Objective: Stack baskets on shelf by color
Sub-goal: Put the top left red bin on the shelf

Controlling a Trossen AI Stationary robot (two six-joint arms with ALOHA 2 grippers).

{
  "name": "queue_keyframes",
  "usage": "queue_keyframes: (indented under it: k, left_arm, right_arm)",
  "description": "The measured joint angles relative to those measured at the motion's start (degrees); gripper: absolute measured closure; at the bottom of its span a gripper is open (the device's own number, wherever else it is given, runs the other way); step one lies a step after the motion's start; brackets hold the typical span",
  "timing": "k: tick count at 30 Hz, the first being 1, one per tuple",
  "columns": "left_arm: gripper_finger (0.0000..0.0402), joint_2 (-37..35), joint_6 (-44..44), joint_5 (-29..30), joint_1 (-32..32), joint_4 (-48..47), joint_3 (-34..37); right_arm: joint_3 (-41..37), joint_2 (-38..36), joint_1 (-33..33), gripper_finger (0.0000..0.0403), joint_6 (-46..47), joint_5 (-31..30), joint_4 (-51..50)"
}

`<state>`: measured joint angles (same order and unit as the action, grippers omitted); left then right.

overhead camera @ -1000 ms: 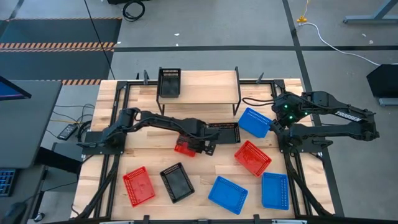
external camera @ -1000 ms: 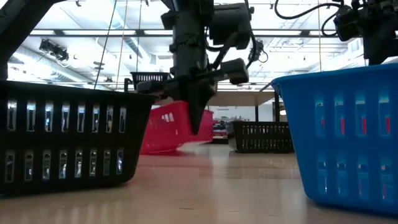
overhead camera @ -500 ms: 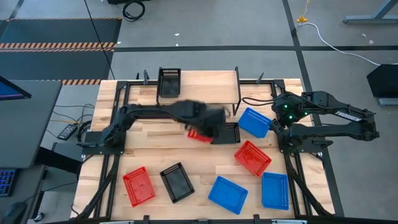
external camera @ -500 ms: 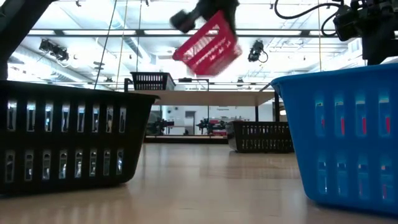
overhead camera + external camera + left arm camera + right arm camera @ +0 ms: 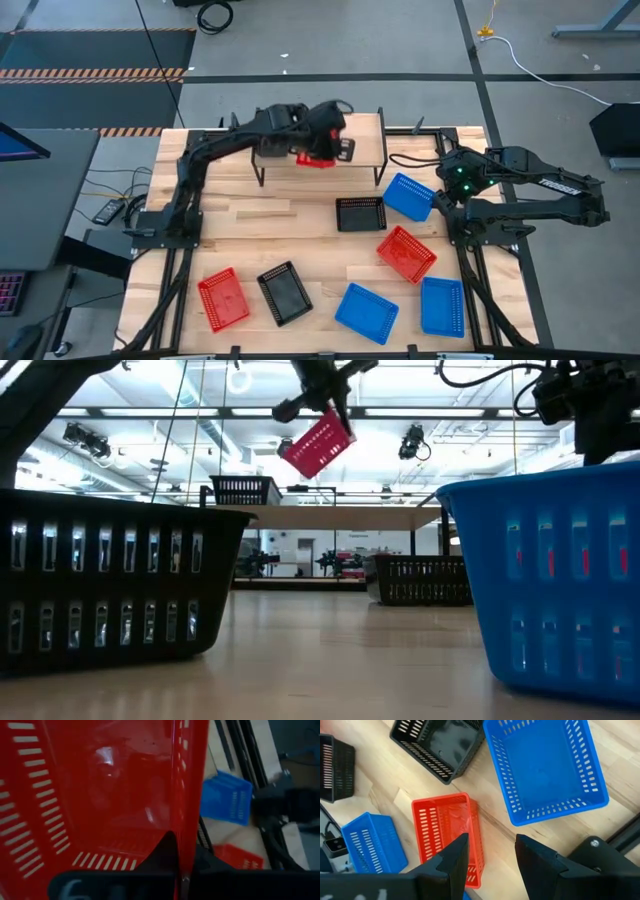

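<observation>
Held red basket (image 5: pixel 316 157): tilted, up over the shelf (image 5: pixel 360 140) middle, pinched by left hand (image 5: pixel 322 146).
Shelf basket: black basket (image 5: pixel 272 130) at its left end.
Worktop: seven more baskets scattered, red, black, blue.

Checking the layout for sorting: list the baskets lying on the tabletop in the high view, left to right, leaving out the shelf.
red basket → black basket → black basket by the shelf → blue basket → red basket on the right → blue basket just behind it → far-right blue basket
</observation>
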<state>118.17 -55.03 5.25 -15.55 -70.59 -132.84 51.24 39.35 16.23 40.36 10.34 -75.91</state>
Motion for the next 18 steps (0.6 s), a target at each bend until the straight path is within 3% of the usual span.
queue_keyframes:
  k: [9, 18]
  left_arm:
    - [0.0394, 0.6, 4.4, -0.1, -7.3, -0.5, 0.1]
    - [0.0392, 6.6, 7.4, -3.1, -9.4, 0.4, 0.1]
  right_arm:
    - [0.0, 0.0, 0.0, 0.0237, 0.6, 0.2, 0.7]
    - [0.0, 0.0, 0.0, 0.0237, 5.1, -0.1, 0.9]
